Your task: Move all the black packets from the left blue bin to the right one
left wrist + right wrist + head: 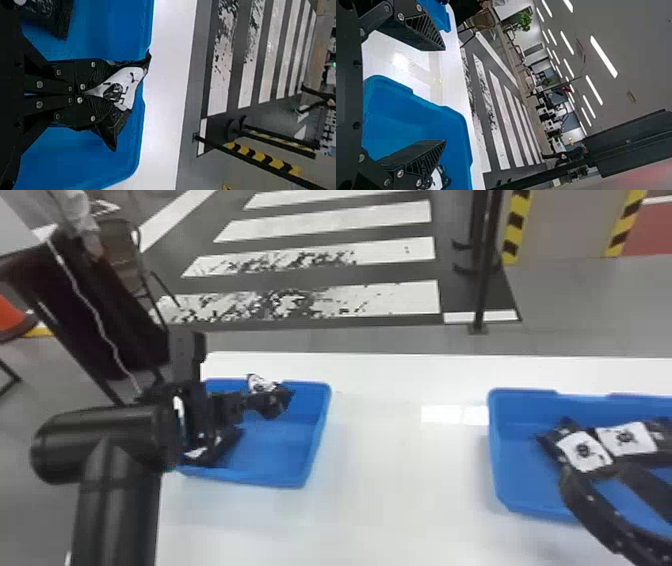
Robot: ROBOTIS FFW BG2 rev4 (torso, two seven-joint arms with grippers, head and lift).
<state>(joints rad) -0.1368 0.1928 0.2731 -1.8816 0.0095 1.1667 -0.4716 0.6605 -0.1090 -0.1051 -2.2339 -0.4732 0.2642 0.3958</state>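
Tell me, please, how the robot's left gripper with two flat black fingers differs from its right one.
The left gripper is shut on a black packet with a white label, while the right gripper stands open, with no packet between its fingers. The left gripper is over the left blue bin; the right gripper is over the right blue bin. Both have ribbed black fingers.

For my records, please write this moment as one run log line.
left gripper: shut on black packet | right gripper: open at right blue bin | left bin: another packet inside
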